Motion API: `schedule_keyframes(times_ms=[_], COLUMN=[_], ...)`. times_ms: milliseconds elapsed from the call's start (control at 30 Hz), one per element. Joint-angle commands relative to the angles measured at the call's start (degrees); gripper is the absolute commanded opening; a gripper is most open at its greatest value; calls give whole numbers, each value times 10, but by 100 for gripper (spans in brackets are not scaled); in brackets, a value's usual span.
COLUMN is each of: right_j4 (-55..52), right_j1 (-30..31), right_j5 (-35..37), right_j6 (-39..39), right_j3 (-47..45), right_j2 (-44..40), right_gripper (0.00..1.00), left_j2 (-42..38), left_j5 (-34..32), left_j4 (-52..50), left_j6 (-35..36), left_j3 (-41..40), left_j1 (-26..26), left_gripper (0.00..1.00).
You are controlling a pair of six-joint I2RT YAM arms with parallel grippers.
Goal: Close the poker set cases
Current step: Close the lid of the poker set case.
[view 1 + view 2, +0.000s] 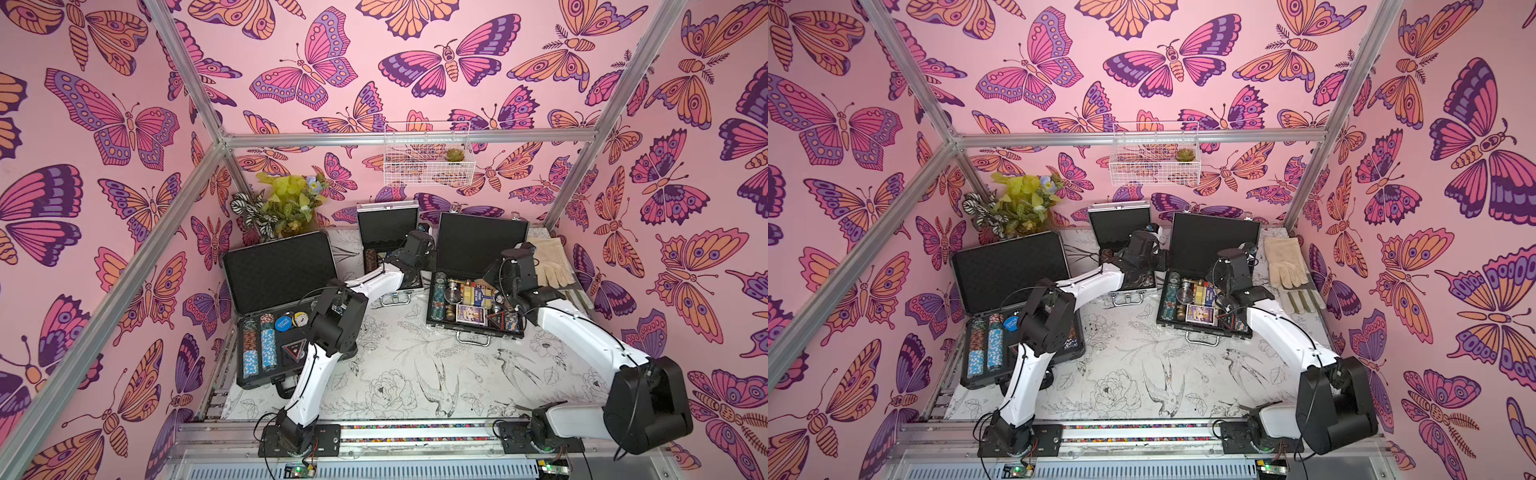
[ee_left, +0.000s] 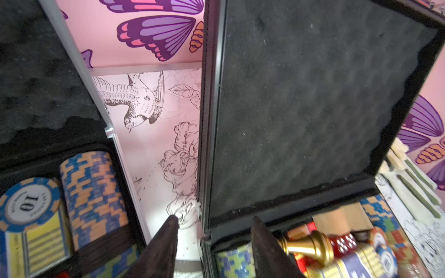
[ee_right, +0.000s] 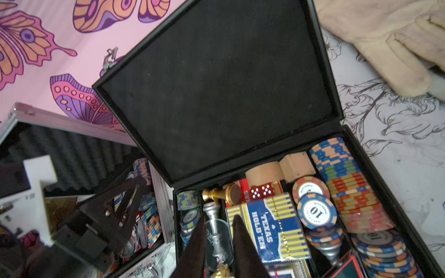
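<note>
All three poker set cases stand open with lids raised. The large black ribbed one (image 1: 278,270) is at the left. The small silver one (image 1: 386,224) is at the back, and the medium black metal-trimmed one (image 1: 478,241) is at the right. My left gripper (image 2: 214,216) is open. Its fingers straddle the side wall of the medium case (image 2: 313,108) near the hinge, beside the silver case (image 2: 36,84). My right gripper (image 3: 219,216) hovers over the medium case's tray (image 3: 375,168) with a narrow gap and nothing held. A clear glass (image 3: 218,238) shows below the gap.
A cream work glove (image 1: 548,262) lies right of the medium case. A potted plant (image 1: 282,208) stands in the back left corner. A wire basket (image 1: 428,153) hangs on the back wall. The trays hold chips, card boxes and dice.
</note>
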Motion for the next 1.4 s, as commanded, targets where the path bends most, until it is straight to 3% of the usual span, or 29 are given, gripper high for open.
schedule_keyframes(times_ms=[0, 333, 500, 667, 1033, 1367], right_j4=[-24, -35, -37, -45, -53, -53], right_j1=[4, 21, 22, 22, 21, 13], right_j5=[-13, -32, -34, -19, 44, 66], right_j6=[-14, -13, -13, -28, -28, -33], right_j3=[-12, -19, -29, -31, -64, -71], right_j2=[-18, -37, -49, -57, -60, -53], right_gripper=[22, 21, 21, 20, 19, 18], left_j2=[22, 93, 112, 103, 41, -15], left_j5=[-25, -31, -21, 8, 46, 54], left_j4=[6, 5, 7, 36, 227, 301], left_j6=[8, -1, 0, 14, 50, 68], left_j3=[35, 119, 139, 128, -21, -119], left_j1=[2, 2, 3, 3, 3, 2], left_gripper=[48, 42, 27, 19, 1, 0])
